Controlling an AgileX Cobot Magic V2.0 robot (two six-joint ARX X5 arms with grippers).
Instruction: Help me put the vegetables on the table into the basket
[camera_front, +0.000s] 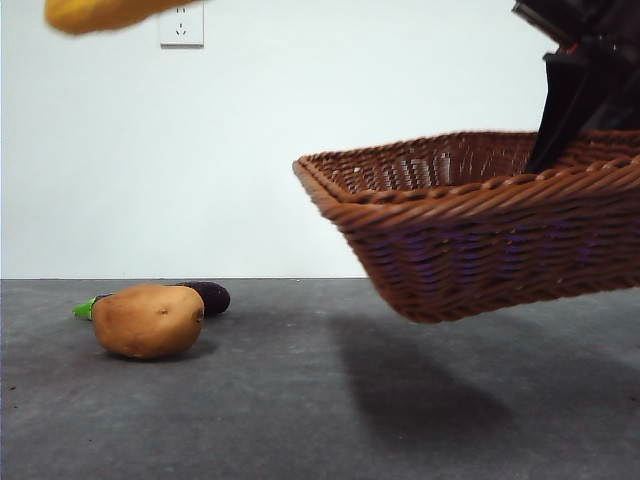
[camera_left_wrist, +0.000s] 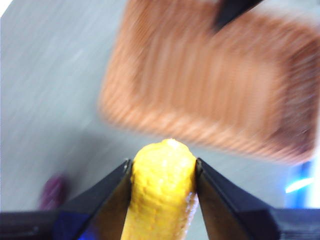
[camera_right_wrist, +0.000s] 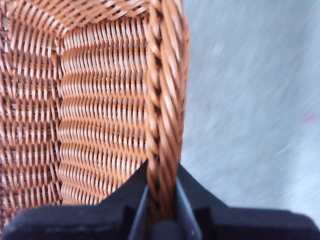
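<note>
Your front view gives you the basket (camera_front: 480, 225) lifted off the table (camera_front: 300, 400), tilted so its left end hangs lower, with a shadow under it. A black arm drops in from about 1 o'clock and meets the rim at the basket's right end. Only a blurred yellow tip of the corn (camera_front: 100, 13) pokes in at 11 o'clock, high in the air. The potato (camera_front: 148, 320) sits on the table at about 8 o'clock, and the eggplant (camera_front: 205, 296) lies just behind it, its green stem sticking out on the potato's left; you cannot tell if the two touch.

The left wrist view shows what the front view cuts off: your left gripper (camera_left_wrist: 164, 172) has its jaws pressed on both sides of the corn, which stands up between them. Beyond it, the basket appears from above, badly blurred, with a black tip over its far edge. A purple blur, likely the eggplant, lies on the table to the side of the jaws. The potato is not in this view.

The right wrist view gives you the grip that the front view hides: your right gripper (camera_right_wrist: 162, 200) pinches the braided rim, one jaw inside the basket wall and one outside, nearly closed on the wicker. What shows of the inside holds nothing.
</note>
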